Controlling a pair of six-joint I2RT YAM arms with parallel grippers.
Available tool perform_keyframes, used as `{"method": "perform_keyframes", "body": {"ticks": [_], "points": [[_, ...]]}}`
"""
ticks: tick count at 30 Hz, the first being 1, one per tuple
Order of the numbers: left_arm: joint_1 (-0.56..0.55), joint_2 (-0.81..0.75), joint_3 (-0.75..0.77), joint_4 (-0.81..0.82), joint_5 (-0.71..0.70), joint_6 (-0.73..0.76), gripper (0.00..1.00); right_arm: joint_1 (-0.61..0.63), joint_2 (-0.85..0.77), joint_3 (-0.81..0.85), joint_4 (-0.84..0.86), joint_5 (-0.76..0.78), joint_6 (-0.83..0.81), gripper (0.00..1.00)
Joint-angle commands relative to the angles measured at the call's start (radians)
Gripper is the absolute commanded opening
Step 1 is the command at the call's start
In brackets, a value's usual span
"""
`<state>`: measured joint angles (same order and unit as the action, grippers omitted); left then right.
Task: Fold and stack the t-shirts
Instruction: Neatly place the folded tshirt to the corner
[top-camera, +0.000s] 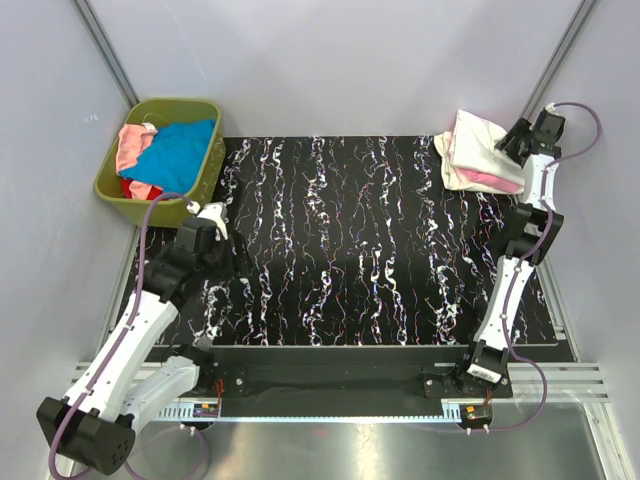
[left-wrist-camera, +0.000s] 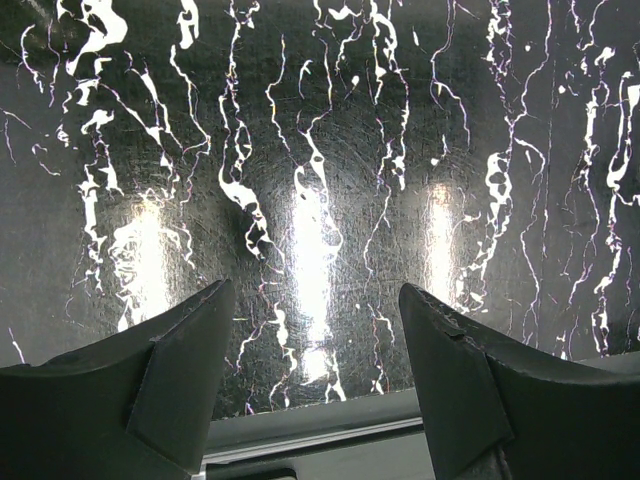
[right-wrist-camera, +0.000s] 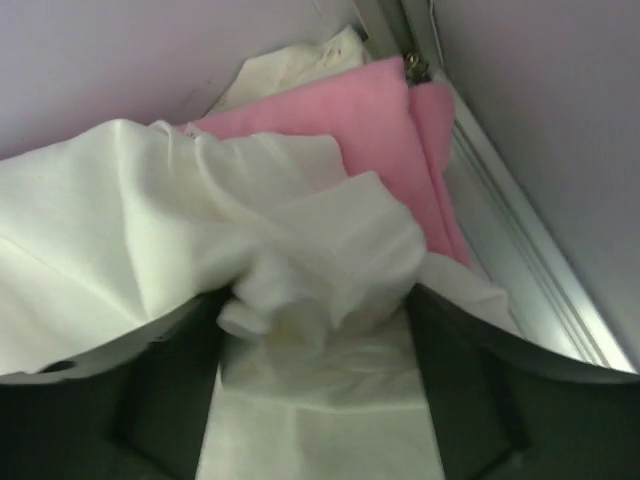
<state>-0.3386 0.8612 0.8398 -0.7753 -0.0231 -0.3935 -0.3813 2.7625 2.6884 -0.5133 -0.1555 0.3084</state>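
Right claw (right-wrist-camera: 310, 305) status: fingers spread, with a bunched fold of the soft cream cloth t-shirt (right-wrist-camera: 150, 220) lying between them. I judge the fold is not pinched. That shirt sits on top of a flat pink cloth t-shirt (right-wrist-camera: 375, 120). Together they form the stack at the 2 o'clock corner of the black, white-veined table (top-camera: 350, 250), tight against the grey wall (right-wrist-camera: 120, 60). I judge this corner keeps finished garments off the working area at the centre. The top shirt is rumpled, not square, so the stack probably needs tidying.

Remaining t-shirts wait in the olive-green plastic basket (top-camera: 110, 185) at 10 o'clock, on the table's back-left corner. A blue cloth shirt (top-camera: 180, 150) lies on top, a pale pink one (top-camera: 130, 140) at its 9 o'clock side, and a red one (top-camera: 135, 188) shows at 7 o'clock. My left claw (left-wrist-camera: 310, 330) hangs over bare table at the basket's 5 o'clock, fingers spread and holding nothing. I judge it is placed there for the next pick.

Not determinable: how many shirts the stack holds, since more cream cloth shows beyond the pink at 12 o'clock; what lies deeper in the basket. Both wrist views cut my fingers off at the lower edge.
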Motion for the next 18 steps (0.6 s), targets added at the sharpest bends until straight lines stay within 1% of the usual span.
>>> {"method": "perform_keyframes", "body": {"ticks": [1,3,4,6,11,15,18], "points": [[0.004,0.007,-0.007,0.038,-0.023,-0.008,0.72,-0.028,-0.02,0.021,0.093,0.088,0.023,0.85],[0.004,0.009,-0.007,0.038,-0.023,-0.008,0.72,-0.031,-0.03,0.01,0.093,0.089,0.02,0.97],[0.004,0.009,-0.005,0.038,-0.021,-0.008,0.72,-0.031,-0.056,0.001,0.094,0.091,0.018,1.0],[0.004,0.007,-0.005,0.038,-0.021,-0.008,0.73,-0.031,-0.095,-0.037,0.107,0.099,0.011,1.0],[0.004,-0.014,-0.007,0.039,-0.026,-0.008,0.72,-0.031,-0.248,-0.084,0.084,0.137,0.034,1.0],[0.004,-0.033,-0.005,0.039,-0.028,-0.008,0.72,-0.031,-0.378,-0.166,0.09,0.212,0.052,1.0],[0.004,-0.053,-0.007,0.042,-0.028,-0.008,0.72,-0.031,-0.49,-0.215,0.091,0.196,0.052,1.0]]}}
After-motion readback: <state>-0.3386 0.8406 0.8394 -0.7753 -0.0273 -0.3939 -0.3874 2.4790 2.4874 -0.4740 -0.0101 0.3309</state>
